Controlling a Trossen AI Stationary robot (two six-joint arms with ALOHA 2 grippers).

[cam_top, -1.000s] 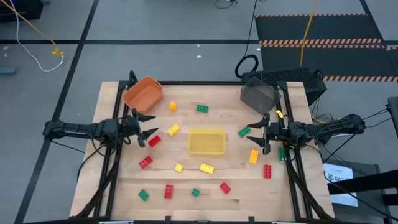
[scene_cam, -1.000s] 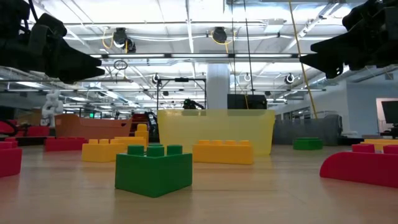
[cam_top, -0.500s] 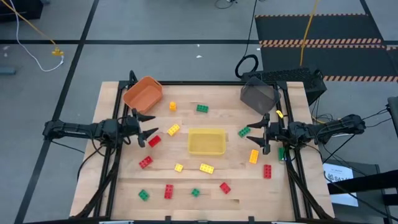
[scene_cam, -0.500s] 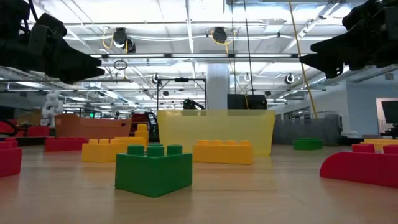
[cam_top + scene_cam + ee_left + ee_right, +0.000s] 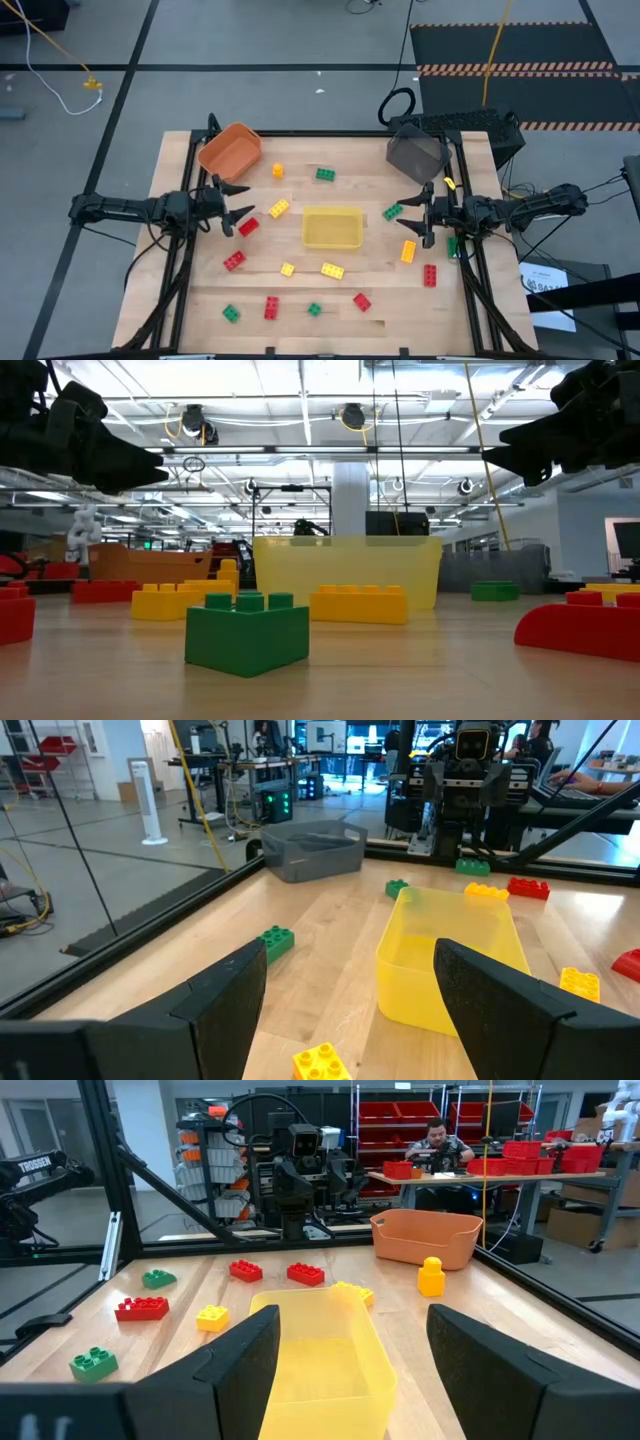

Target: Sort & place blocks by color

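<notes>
Red, yellow and green blocks lie scattered flat on the wooden table [image 5: 180, 300], among them a red block [image 5: 234, 260], a yellow block [image 5: 332, 270] and a green block [image 5: 325, 174]. The yellow bin [image 5: 332, 227] stands in the middle, the orange bin [image 5: 230, 148] at the far left, the dark grey bin [image 5: 416, 153] at the far right. My left gripper [image 5: 243, 207] hovers open and level at the table's left side. My right gripper [image 5: 408, 213] hovers open and level at the right side. Both point toward the yellow bin [image 5: 450, 960] and hold nothing.
In the low view a green block [image 5: 247, 633] lies nearest, with yellow blocks [image 5: 358, 603] before the yellow bin [image 5: 345, 570]. A person [image 5: 437, 1140] sits at a bench beyond the table. Black frame rails run along the table's left and right edges.
</notes>
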